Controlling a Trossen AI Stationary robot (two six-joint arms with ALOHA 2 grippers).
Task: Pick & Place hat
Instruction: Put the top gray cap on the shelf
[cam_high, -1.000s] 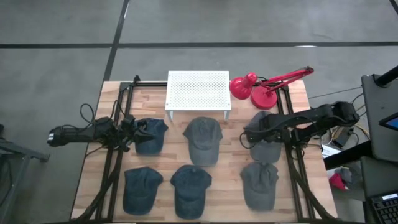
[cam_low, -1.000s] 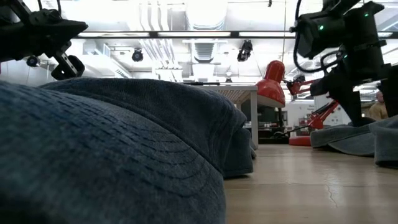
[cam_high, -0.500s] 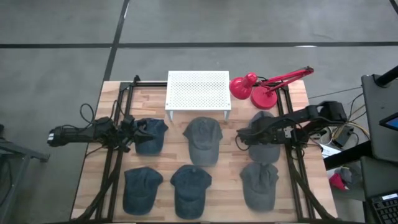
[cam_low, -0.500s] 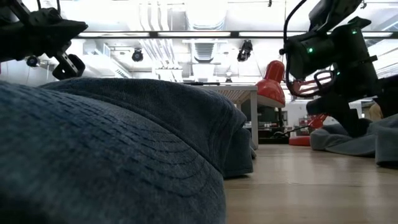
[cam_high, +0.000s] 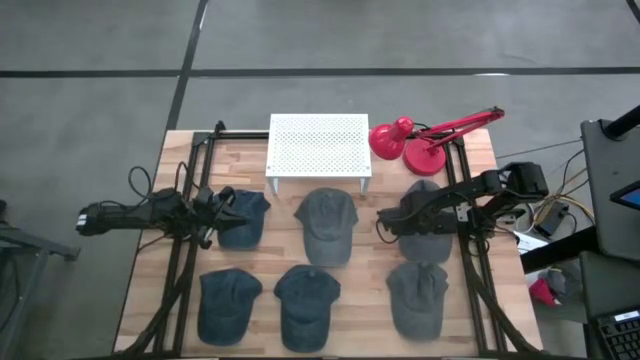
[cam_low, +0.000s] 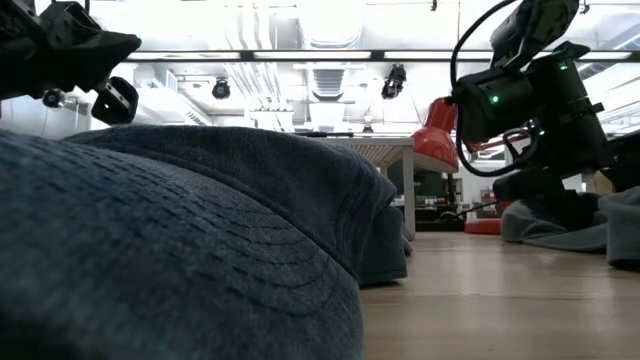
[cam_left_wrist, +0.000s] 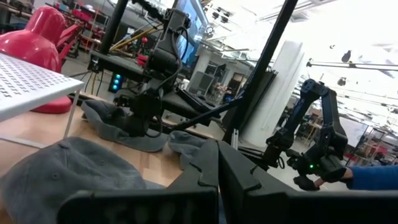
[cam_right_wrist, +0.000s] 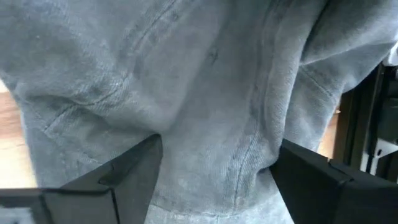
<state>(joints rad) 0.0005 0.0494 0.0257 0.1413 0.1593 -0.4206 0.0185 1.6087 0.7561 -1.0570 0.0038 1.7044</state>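
— Which hat's it going for?

— The grey hat (cam_high: 428, 218) in the back row on the right side of the table (cam_high: 375, 290). The right gripper (cam_high: 388, 222) sits low over its inner edge, fingers (cam_right_wrist: 130, 171) spread wide with cloth filling the gap between them, so I'd say it's lining up a pinch, nothing held yet.

— And the other arm?

— The left gripper (cam_high: 207, 215) is pinched shut, parked by the blue hat (cam_high: 243, 217) on the far side.

— Anything crowding it?

— Another grey hat (cam_high: 326, 225) just beside, one more (cam_high: 417, 295) in front, the red lamp (cam_high: 410, 145) behind. The white perforated stand (cam_high: 319, 145) looks like the drop spot, though that's my guess.
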